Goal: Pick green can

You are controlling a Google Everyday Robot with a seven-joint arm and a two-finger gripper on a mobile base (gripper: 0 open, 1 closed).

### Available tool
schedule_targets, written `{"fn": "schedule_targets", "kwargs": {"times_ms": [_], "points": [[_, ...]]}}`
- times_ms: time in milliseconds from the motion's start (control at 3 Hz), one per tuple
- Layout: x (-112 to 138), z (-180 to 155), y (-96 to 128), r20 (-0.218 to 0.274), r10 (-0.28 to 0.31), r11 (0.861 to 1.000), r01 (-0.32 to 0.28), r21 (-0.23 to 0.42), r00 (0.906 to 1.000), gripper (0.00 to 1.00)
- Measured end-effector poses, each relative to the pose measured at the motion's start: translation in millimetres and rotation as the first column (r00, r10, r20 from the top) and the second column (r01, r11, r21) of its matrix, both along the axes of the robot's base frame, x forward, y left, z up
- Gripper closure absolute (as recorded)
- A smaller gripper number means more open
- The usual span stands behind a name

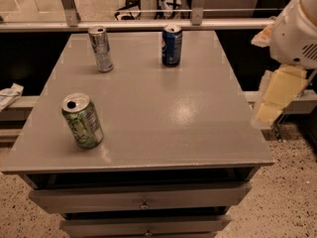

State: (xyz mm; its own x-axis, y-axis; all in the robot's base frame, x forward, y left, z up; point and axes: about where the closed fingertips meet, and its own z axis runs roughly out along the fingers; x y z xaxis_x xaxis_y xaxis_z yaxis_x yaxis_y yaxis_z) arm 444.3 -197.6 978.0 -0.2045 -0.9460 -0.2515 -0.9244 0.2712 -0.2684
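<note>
Hand hangs at the right edge of the frame, beyond the grey surface. Spread or pressed together, can't tell. Green can stands lower left, well apart from it.

green can alone front-left, open tabletop around; end effector beyond right edge.

green can: light-green and white patterned body, silver top
slim can: silver, grey print
third can: dark blue
table: plain grey
gripper: pale yellow, beyond the table's right edge
floor: speckled beige
</note>
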Motion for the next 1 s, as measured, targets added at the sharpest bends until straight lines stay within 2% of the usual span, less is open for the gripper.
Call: {"fn": "schedule_targets", "kwargs": {"times_ms": [333,667,1000], "points": [[12,-20,36,-0.011,0.017,0.997,-0.016,0.071,0.9998,0.0],[26,-48,84,-0.033,0.028,0.982,-0.021,0.19,0.9991,0.0],[34,-70,131,-0.058,0.043,0.944,-0.021,0.328,0.9974,0.0]]}}
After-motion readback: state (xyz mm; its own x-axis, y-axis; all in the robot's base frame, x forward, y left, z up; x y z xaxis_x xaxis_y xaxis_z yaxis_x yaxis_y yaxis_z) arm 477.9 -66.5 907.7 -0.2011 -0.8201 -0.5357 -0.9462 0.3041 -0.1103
